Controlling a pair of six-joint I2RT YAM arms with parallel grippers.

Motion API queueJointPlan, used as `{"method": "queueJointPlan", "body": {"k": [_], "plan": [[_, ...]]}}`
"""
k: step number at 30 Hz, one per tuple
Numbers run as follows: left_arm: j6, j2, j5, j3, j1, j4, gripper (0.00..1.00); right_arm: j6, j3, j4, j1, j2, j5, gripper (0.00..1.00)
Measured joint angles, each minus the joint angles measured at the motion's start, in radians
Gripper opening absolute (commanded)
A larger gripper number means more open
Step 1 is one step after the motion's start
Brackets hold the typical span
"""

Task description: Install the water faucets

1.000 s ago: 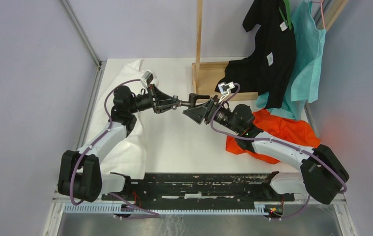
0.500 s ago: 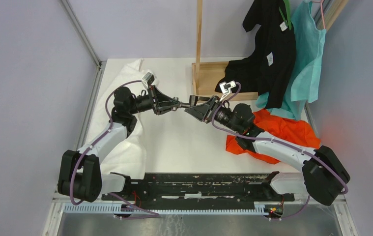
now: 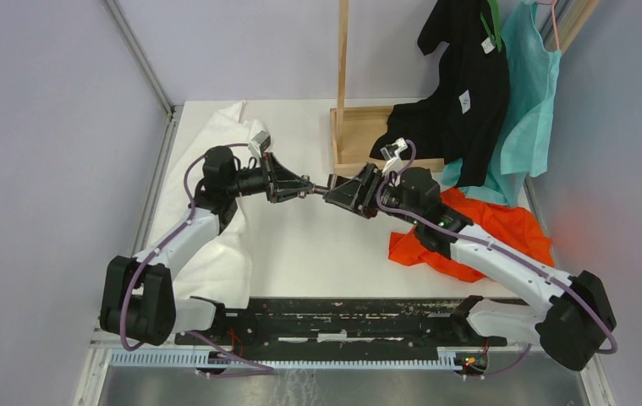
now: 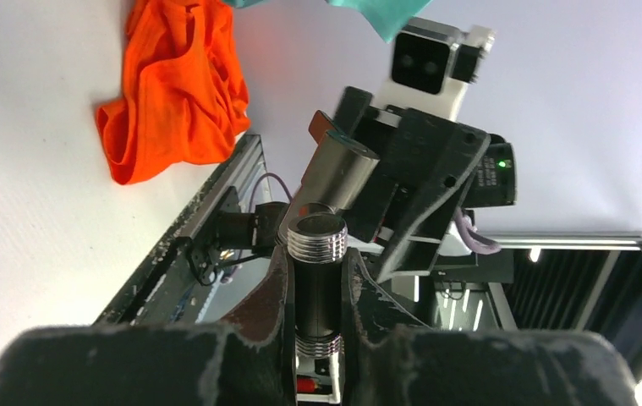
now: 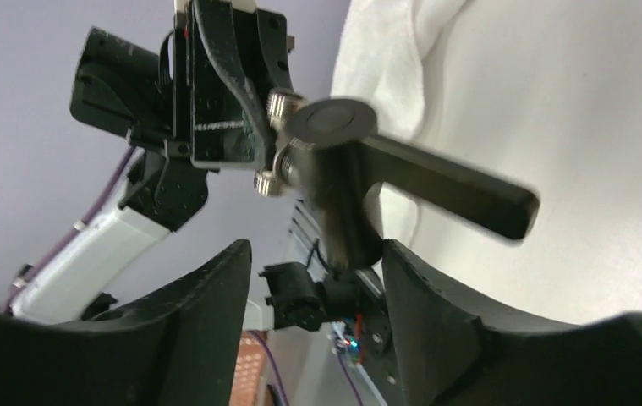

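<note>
**Water faucets: two parts, held above the counter between the arms**

- Shorter fitting (image 4: pixel 317 283): dark barrel with ribbed metal ends. It is clamped tight between the fingers of the left pincer (image 3: pixel 303 189), with one ribbed end past the fingertips.
- Larger fitting (image 5: pixel 436 182): dark, T-shaped, with a round flat cap and a long handle. It sits close against the shorter fitting, above the counter (image 3: pixel 317 254); whether the two are joined cannot be told.
- Right pincer (image 5: pixel 313 254): jaws parted, one either side of the larger fitting's stem, with a clear gap on one side.
- Also on the counter: orange cloth (image 3: pixel 503 224), white cloth (image 3: pixel 216 254).
</note>
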Motion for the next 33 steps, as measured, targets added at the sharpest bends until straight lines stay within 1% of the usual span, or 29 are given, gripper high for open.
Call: {"method": "queueJointPlan", "body": {"k": [3, 6, 9, 11, 12, 15, 18, 20, 22, 24, 28, 30, 33], "plan": [[0.032, 0.004, -0.006, 0.005, 0.001, -0.019, 0.03, -0.106, 0.045, -0.151, -0.002, -0.065, -0.006, 0.69], [0.048, 0.006, -0.041, 0.004, 0.002, -0.049, 0.03, -0.263, 0.110, -0.303, -0.001, -0.131, -0.039, 0.69], [0.051, 0.006, -0.060, 0.004, 0.006, -0.061, 0.03, -0.492, 0.196, -0.460, 0.018, -0.173, -0.076, 0.69], [0.051, 0.006, -0.072, 0.005, 0.006, -0.079, 0.03, -0.667, 0.233, -0.538, 0.061, -0.194, -0.061, 0.69], [0.051, 0.006, -0.080, 0.006, 0.006, -0.095, 0.03, -0.754, 0.237, -0.563, 0.092, -0.209, -0.038, 0.71], [0.051, 0.006, -0.093, 0.019, 0.006, -0.165, 0.03, -0.999, 0.212, -0.599, 0.175, -0.254, 0.058, 0.82], [0.050, 0.006, -0.101, 0.038, 0.006, -0.214, 0.03, -1.209, 0.149, -0.557, 0.240, -0.277, 0.192, 0.89], [0.050, 0.011, -0.100, 0.051, 0.006, -0.241, 0.03, -1.342, 0.102, -0.493, 0.285, -0.267, 0.306, 0.99], [0.051, 0.023, -0.100, 0.070, 0.006, -0.273, 0.03, -1.451, 0.063, -0.428, 0.327, -0.244, 0.415, 1.00], [0.051, 0.034, -0.100, 0.083, 0.006, -0.299, 0.03, -1.585, 0.016, -0.319, 0.382, -0.199, 0.556, 1.00], [0.051, 0.041, -0.097, 0.087, 0.006, -0.333, 0.03, -1.802, -0.055, -0.106, 0.462, -0.079, 0.768, 1.00], [0.051, 0.049, -0.092, 0.089, 0.006, -0.339, 0.03, -1.894, -0.075, 0.002, 0.485, -0.010, 0.845, 1.00], [0.051, 0.063, -0.087, 0.090, 0.006, -0.340, 0.03, -2.017, -0.105, 0.176, 0.504, 0.074, 0.914, 1.00]]}}
